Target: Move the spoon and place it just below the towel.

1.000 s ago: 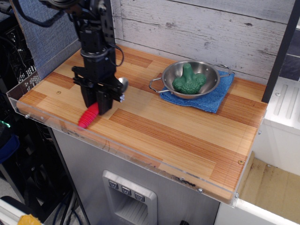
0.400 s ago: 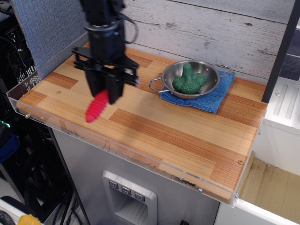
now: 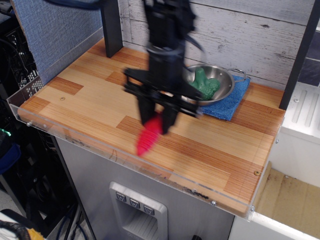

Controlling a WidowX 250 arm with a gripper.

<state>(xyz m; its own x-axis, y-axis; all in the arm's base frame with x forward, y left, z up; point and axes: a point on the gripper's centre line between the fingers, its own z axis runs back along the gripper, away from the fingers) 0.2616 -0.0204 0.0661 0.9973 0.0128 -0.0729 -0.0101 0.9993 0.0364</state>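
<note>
My gripper is shut on the spoon, whose ribbed red handle hangs down and forward, held above the middle of the wooden table. The spoon's silver bowl is hidden behind the gripper. The blue towel lies at the back right under a two-handled steel bowl. The gripper is to the left of the towel and slightly in front of it, and covers the bowl's left side.
A green lumpy toy sits in the steel bowl. A clear plastic lip runs along the table's front edge. A dark post stands at the back left, and a grey panel lines the left side.
My gripper has lifted the spoon off the left part of the table and carried it to the right, toward the towel and bowl.
</note>
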